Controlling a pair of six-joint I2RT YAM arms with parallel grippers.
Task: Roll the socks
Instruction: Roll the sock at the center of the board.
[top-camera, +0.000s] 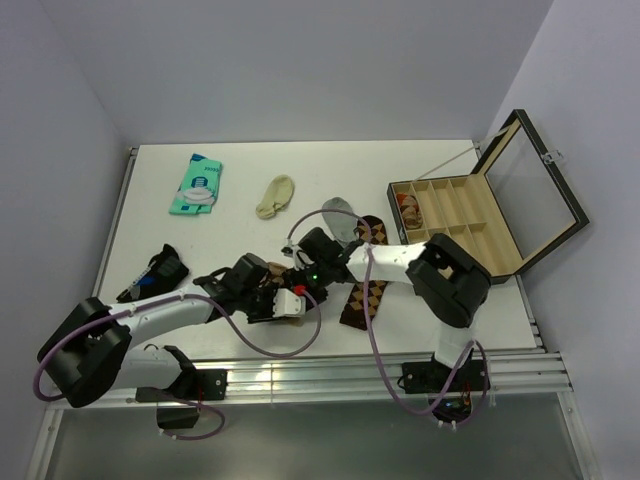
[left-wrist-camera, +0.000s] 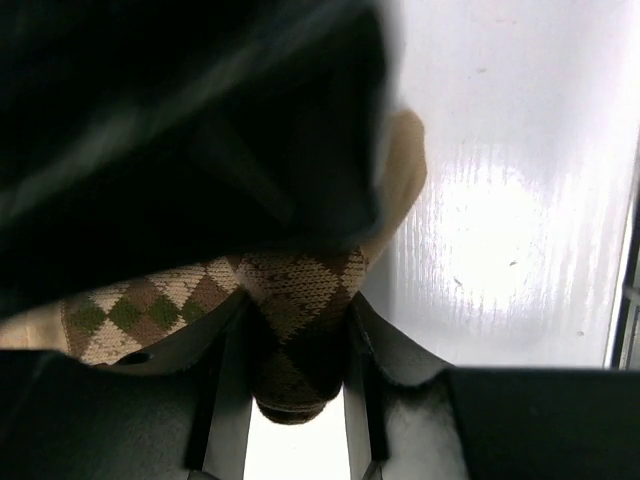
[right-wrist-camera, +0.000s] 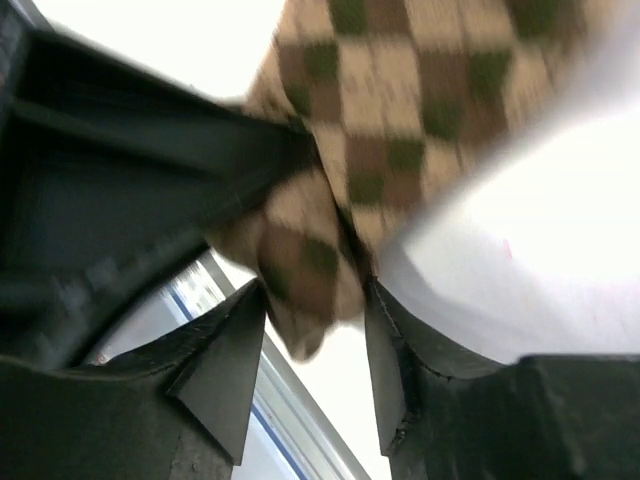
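Observation:
One argyle sock lies flat on the table, dark brown with tan and orange diamonds. A second one is bunched between the two grippers. My left gripper is shut on a fold of this sock, which fills the gap between its fingers. My right gripper meets it from the right and is opening around another part of the same sock. In the left wrist view the right gripper's dark body hides most of the sock.
An open black case with compartments stands at the right, with a rolled sock in one. A grey sock, a cream sock, a green packet and a dark sock lie around.

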